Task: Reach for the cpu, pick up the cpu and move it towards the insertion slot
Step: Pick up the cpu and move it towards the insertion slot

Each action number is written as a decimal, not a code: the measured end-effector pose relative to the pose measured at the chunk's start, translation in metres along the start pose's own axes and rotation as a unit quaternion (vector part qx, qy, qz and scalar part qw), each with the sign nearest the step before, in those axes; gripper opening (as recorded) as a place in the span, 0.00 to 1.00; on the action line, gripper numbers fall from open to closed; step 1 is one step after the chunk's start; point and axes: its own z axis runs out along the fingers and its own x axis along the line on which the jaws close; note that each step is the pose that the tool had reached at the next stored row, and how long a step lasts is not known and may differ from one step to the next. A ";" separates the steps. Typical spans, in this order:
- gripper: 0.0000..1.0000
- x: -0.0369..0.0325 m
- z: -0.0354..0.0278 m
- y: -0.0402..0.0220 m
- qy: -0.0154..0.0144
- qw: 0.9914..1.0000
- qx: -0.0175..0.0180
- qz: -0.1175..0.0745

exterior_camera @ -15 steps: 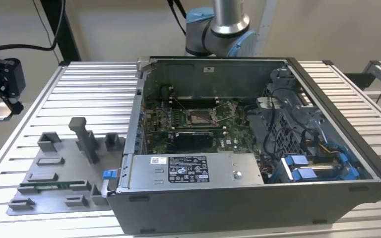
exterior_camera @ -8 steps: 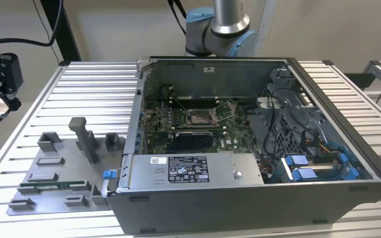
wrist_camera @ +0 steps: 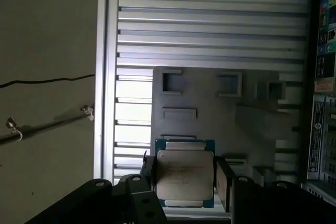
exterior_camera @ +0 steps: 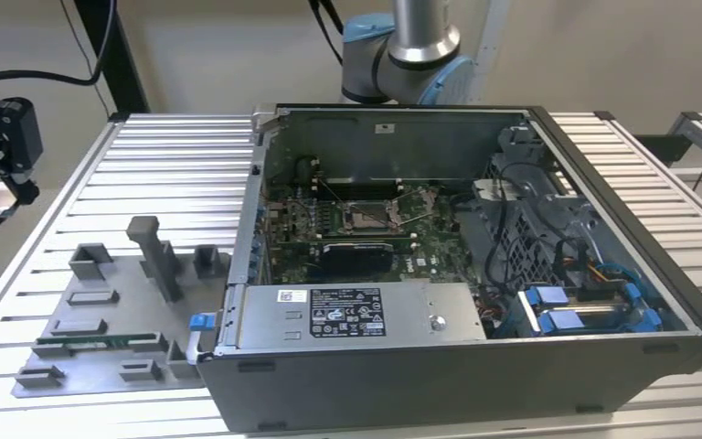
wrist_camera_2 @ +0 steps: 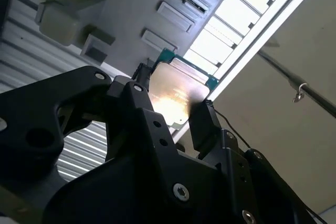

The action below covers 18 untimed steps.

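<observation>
While my fingers (wrist_camera: pixel 224 184) clamp the cpu (wrist_camera: pixel 185 177) by two opposite edges, it hangs in the air, clear of the grey tray (wrist_camera: pixel 210 114).
I judge that the edge grip spares the flat top and the underside for carrying. I hold the chip out beyond the tray toward the exterior view's left, past the worktop (exterior_camera: pixel 168 165) edge. The insertion slot (exterior_camera: pixel 369 217) lies well off the tray's other side, inside the open computer case (exterior_camera: pixel 620 366). The chip is a silvery square lid catching glare, with a thin green border.
</observation>
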 end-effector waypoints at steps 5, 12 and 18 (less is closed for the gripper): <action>0.00 -0.0036 -0.0001 -0.0001 0.000 1.000 0.000 0.000; 0.00 -0.0239 -0.0001 -0.0005 0.000 1.000 0.000 0.000; 0.00 -0.0348 -0.0001 -0.0006 0.000 1.000 0.000 0.000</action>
